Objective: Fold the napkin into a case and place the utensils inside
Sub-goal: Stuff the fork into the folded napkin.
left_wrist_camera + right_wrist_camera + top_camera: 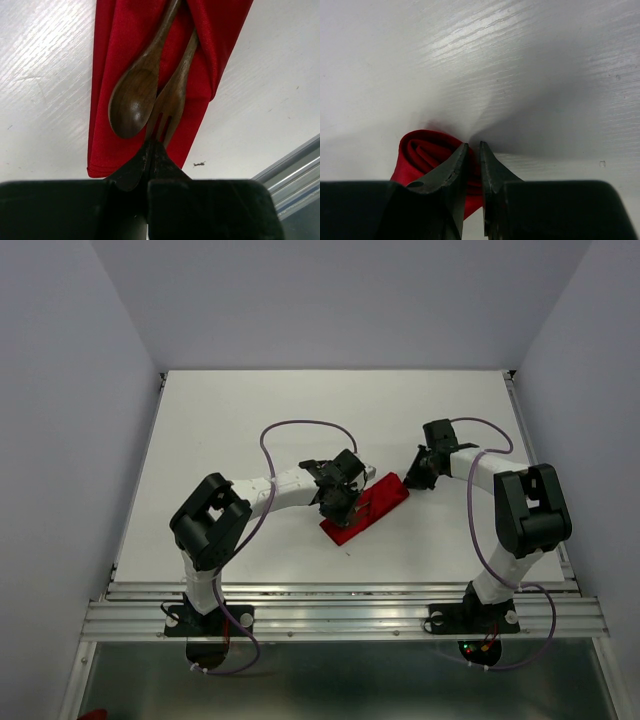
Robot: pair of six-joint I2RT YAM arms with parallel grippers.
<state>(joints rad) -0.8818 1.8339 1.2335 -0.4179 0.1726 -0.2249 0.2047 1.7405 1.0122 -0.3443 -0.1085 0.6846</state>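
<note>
Left end effector point(154, 150) pinched shut on fork point(174, 97) tines, right end effector point(471, 150) gripping red case point(420, 150) end

White table point(250, 410) w/ faint brushed streaks; alu rails point(340, 605) along near edge; grey walls point(60, 390) either side; tiny dark speck point(200, 164) on tabletop

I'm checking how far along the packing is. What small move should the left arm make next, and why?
Probably nudge the left gripper forward, sliding the fork deeper into the case. Its shut tips sit at the tines, the fork and spoon heads lie outside the opening, and the right gripper pinches the case's other end, bracing it.
</note>
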